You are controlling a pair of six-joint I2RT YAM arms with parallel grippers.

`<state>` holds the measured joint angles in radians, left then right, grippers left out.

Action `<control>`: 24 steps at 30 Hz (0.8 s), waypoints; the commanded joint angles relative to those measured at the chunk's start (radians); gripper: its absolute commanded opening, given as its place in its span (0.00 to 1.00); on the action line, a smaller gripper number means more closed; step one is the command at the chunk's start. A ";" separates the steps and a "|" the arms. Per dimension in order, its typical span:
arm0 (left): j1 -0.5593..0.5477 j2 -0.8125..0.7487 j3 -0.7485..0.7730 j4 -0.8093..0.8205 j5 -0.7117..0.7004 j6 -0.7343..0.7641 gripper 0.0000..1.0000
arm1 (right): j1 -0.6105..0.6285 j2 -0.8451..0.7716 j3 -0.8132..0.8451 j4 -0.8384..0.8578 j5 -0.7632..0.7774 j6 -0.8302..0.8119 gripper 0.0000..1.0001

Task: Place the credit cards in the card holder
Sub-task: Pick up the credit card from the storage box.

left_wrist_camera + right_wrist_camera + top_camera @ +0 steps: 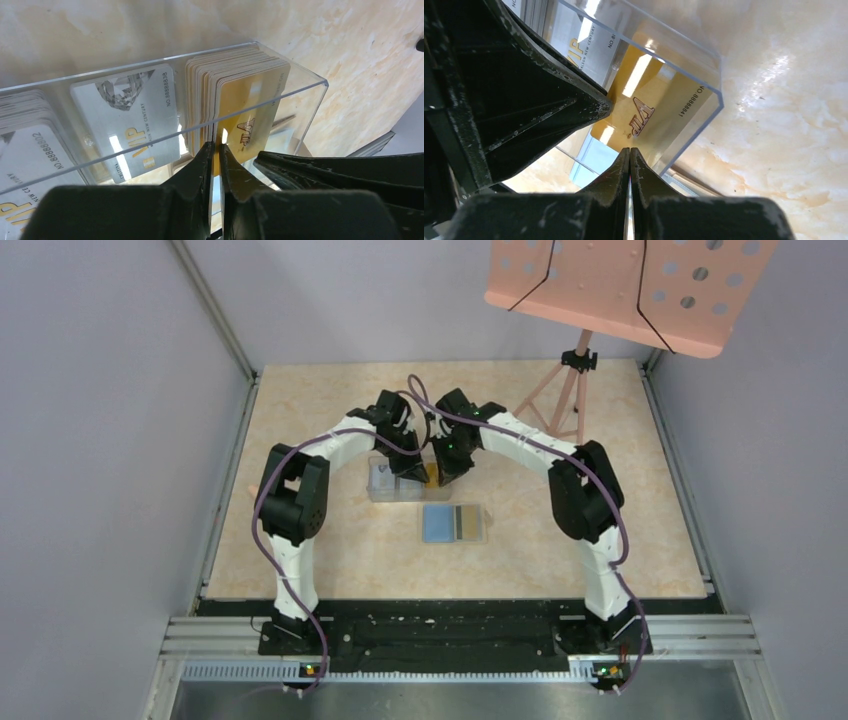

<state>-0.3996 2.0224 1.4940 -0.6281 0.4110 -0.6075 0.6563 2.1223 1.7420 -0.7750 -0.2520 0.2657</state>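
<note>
A clear three-compartment box (395, 482) holds the credit cards. In the left wrist view a stack of yellow cards (245, 90) stands in its right compartment, with white cards (130, 117) in the middle and left ones. My left gripper (215, 150) is shut on the edge of the front yellow card, still inside the box. My right gripper (630, 150) is shut and empty, its tips just below that yellow card (649, 112) outside the box wall. The card holder (455, 524) lies open on the table, light blue side up, just in front of the box.
A pink perforated music stand (620, 285) on a tripod (565, 390) stands at the back right. Both arms meet over the box (300, 80) at the table's middle. Grey walls and metal rails bound the beige table (330, 560).
</note>
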 commanded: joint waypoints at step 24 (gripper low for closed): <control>-0.104 0.111 0.315 -0.324 -0.199 0.157 0.23 | -0.090 -0.184 -0.072 0.038 -0.063 0.001 0.00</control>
<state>-0.4953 2.1063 1.7565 -0.8738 0.2562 -0.4938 0.5709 2.0167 1.6772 -0.7708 -0.2840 0.2737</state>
